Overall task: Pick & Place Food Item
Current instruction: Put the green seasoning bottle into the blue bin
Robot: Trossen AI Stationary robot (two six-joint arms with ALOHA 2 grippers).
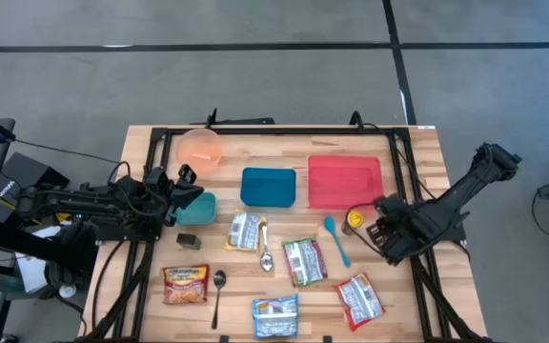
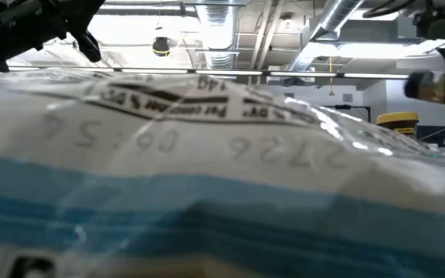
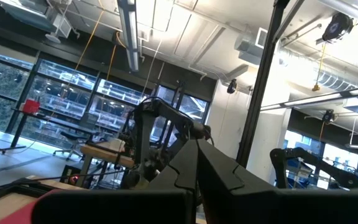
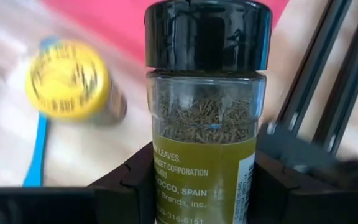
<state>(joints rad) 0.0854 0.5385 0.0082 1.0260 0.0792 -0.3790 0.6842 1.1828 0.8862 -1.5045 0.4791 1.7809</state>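
1. Right gripper: 2 fingers pinch the clear glass spice jar with black cap at label height; jar upright between them, red tray beyond.
2. Likely rigid, light, slick glass, breakable; gripping the body below the cap looks right.
3. Yellow-lidded jar just beside.
4. Left gripper fingers pressed together, empty.

2 dark, jointed arms, matte black; right gripper has blocky, notched black jaws.
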